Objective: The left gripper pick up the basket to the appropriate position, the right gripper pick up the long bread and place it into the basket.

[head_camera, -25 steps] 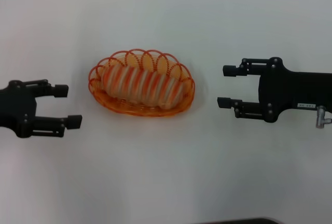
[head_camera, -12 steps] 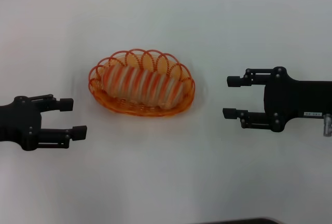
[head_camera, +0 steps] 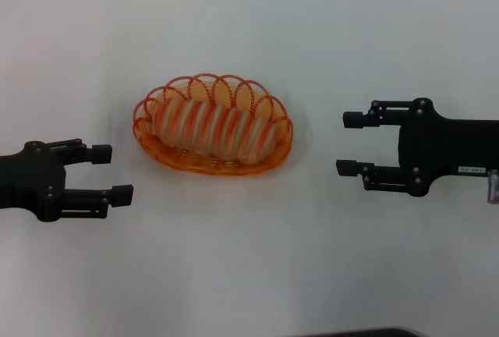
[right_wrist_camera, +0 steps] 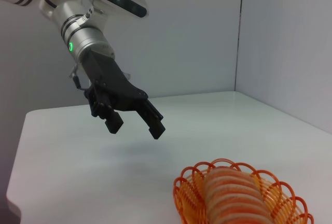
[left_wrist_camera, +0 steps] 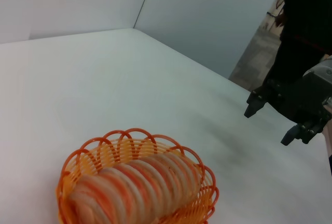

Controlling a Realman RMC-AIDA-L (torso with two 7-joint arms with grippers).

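The orange wire basket [head_camera: 148, 133] stands on the white table, left of centre in the head view. The long bread [head_camera: 212, 129], ridged orange and cream, lies inside it. The basket [left_wrist_camera: 67, 172] and bread [left_wrist_camera: 135, 187] show in the left wrist view, and the basket [right_wrist_camera: 182, 192] and bread [right_wrist_camera: 233, 198] in the right wrist view. My left gripper [head_camera: 111, 172] is open and empty, apart from the basket to its right. It also shows in the right wrist view [right_wrist_camera: 136, 122]. My right gripper [head_camera: 348, 143], with the white label, is open and empty, apart at the basket's right, also seen in the left wrist view [left_wrist_camera: 271, 121].
The white table [head_camera: 249, 33] spreads around the basket. Grey walls stand behind it, meeting in a corner [right_wrist_camera: 239, 37]. A dark edge [head_camera: 366, 332] shows at the table's front.
My left gripper has moved down and slightly right, away from the basket's level. My right gripper has drifted right and slightly down. The basket and bread have not moved.
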